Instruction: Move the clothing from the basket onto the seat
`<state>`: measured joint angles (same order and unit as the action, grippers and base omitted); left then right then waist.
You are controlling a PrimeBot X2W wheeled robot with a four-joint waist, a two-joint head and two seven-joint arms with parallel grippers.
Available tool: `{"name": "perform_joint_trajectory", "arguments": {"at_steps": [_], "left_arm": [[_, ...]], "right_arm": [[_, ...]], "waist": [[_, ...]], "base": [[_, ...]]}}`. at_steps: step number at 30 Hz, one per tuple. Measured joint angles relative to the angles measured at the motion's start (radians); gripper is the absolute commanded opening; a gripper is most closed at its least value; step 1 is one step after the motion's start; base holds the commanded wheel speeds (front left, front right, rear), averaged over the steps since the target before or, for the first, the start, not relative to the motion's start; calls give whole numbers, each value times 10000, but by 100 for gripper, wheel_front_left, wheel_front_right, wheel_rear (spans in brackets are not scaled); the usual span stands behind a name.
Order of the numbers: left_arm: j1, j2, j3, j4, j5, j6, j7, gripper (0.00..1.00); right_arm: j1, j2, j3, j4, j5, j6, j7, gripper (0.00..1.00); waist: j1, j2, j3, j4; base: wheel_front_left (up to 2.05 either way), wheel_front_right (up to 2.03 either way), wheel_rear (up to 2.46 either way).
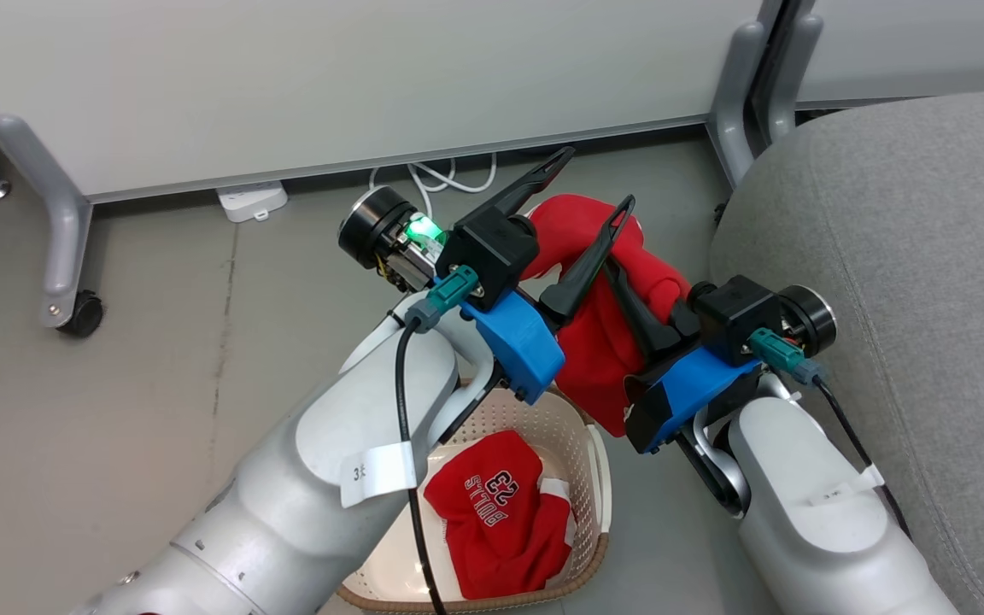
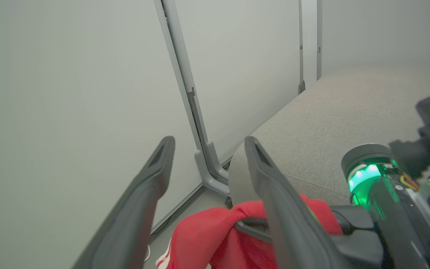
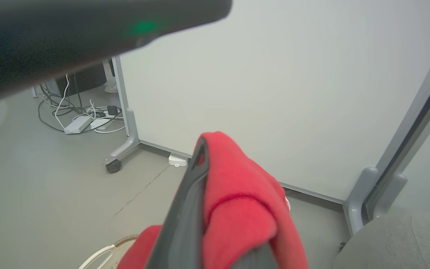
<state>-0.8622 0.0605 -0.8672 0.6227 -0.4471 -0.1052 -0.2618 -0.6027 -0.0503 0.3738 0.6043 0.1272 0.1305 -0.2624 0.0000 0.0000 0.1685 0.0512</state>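
- While I watch through the head camera, both arms are raised above the basket, which stands on the grey floor just beside the seat.
- The right gripper is closed on the hanging red garment. The cloth is pinched between its two dark fingers and falls from them in thick folds.
- The lower end of this garment hangs near the far corner of the basket. The garment is in the air, between the basket and the rounded corner of the seat, and apart from the cushion.
- From the right wrist camera I see the same cloth bunched over one finger, so the second finger is mostly hidden.
- The left gripper stands wide open, with its fingers well apart, and it grips nothing.
- One of its fingers crosses in front of the red cloth. Whether it touches the cloth, I cannot tell.
- From the left wrist camera, a piece of the garment with white stripes shows below the open fingers.
- The printed red garment lies crumpled inside the basket. Its white "BULLS 23" lettering faces up and is upside down from my side.
- Behind the arms stands a pale partition panel on grey legs, one of them with a castor.
- A white power strip with cables lies on the floor at the foot of the panel.
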Motion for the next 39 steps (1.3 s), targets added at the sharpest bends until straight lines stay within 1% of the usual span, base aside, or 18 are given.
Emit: {"name": "perform_joint_trajectory", "arguments": {"at_steps": [8,15,16,25,32,39], "left_arm": [[4,171,25,-79,82,33,-2,100],[106,313,-82,-138,161,29,0,100],[159,322,-125,-165,161,29,0,100],[237,337,-385,-376,253,27,-2,100],[284,334,-686,-476,349,27,8,100],[422,290,-997,-489,351,15,38,100]], "right_arm": [[148,0,-696,-489,-61,0,2,0],[365,0,-1377,-1011,-75,2,2,0],[388,-2,-1580,-1141,-88,0,2,0],[754,-2,-2638,-1881,-198,0,2,0],[1124,0,-3532,-2556,-357,2,2,0],[1646,-2,-4243,-3127,-499,0,2,0]], "waist": [[0,0,242,-834],[0,0,472,-1777],[0,0,536,-2040],[0,0,819,-3152],[0,0,1076,-3737],[0,0,1264,-4127]], "base": [[0,0,0],[0,0,0],[0,0,0],[0,0,0],[0,0,0],[0,0,0]]}}
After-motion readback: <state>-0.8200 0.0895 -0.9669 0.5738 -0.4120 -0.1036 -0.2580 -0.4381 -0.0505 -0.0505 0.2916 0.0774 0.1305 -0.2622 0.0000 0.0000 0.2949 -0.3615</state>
